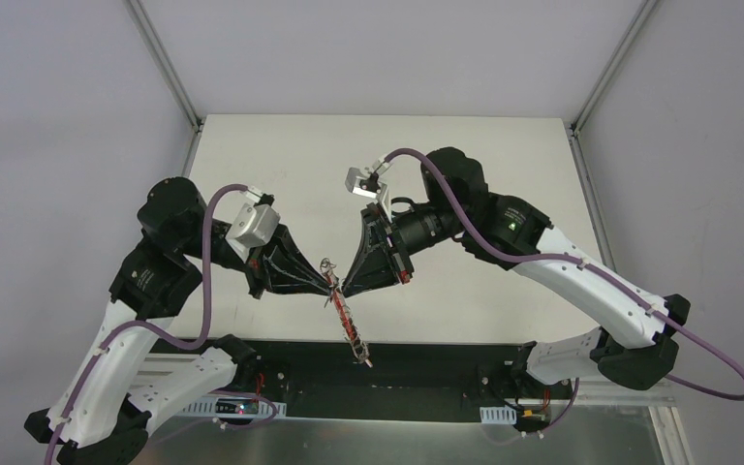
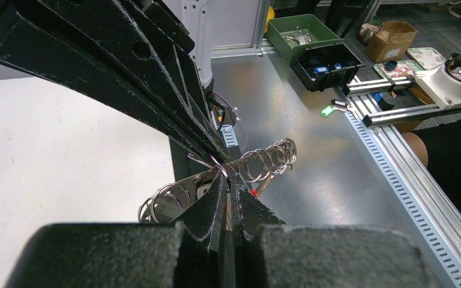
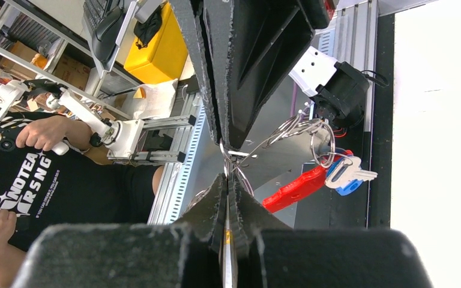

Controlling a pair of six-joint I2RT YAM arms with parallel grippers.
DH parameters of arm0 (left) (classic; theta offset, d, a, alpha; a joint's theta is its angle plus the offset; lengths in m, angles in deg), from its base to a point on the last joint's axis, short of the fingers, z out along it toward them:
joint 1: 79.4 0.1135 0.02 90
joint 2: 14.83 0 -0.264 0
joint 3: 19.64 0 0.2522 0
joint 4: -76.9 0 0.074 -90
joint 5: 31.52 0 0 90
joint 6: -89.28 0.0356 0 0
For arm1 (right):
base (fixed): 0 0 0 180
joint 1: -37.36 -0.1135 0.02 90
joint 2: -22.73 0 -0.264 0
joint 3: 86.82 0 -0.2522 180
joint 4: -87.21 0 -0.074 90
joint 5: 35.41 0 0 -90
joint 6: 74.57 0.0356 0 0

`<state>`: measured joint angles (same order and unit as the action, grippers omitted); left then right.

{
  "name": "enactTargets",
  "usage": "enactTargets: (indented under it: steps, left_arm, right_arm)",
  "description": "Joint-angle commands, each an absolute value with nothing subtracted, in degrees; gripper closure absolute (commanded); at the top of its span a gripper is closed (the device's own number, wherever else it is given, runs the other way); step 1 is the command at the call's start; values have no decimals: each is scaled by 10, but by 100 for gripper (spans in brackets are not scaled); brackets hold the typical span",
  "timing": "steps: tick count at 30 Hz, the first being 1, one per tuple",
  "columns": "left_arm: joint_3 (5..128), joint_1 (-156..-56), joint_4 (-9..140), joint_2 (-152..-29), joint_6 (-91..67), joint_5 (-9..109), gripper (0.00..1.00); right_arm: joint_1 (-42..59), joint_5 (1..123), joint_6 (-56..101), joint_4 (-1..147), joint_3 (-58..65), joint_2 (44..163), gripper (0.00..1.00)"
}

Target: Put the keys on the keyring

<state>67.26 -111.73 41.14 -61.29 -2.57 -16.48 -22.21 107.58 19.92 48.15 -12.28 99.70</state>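
Hanging off keyring [image 3: 297, 125], blue-head key [image 3: 347, 178] shows only in R wrist view

The keyring [image 2: 265, 161]: bright polished metal wire; strap [image 3: 293, 189]: glossy red plastic; left gripper [image 2: 227, 180]: matt, grainy black; counter [image 1: 465, 145]: matt white.

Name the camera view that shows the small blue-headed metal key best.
Right wrist view: the blue-headed key hangs close and partly covered by a silver key beside the red strap. Top view shows the keyring only as a tiny bunch; left wrist view shows its rings, no key.
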Motion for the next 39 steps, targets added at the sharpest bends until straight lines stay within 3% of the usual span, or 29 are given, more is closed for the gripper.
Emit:
enactTargets:
  steps: [1,26,29,34,39]
  left_arm:
    - [671,-1125,425,-604,-12,-203,100]
    - [659,-1125,425,-605,-12,-192,99]
    - [658,-1124,425,-607,-12,-182,90]
    - [661,-1124,425,-605,-12,-162,67]
    - [672,-1125,425,-602,-18,-132,58]
  right_arm:
    - [-219,1038,201,526,-141,980,100]
    - [-224,945,200,611,-76,926,100]
    - [-232,928,184,628,-57,911,100]
    - [-244,897,159,665,-17,878,100]
    - [-257,866,98,681,2,861,100]
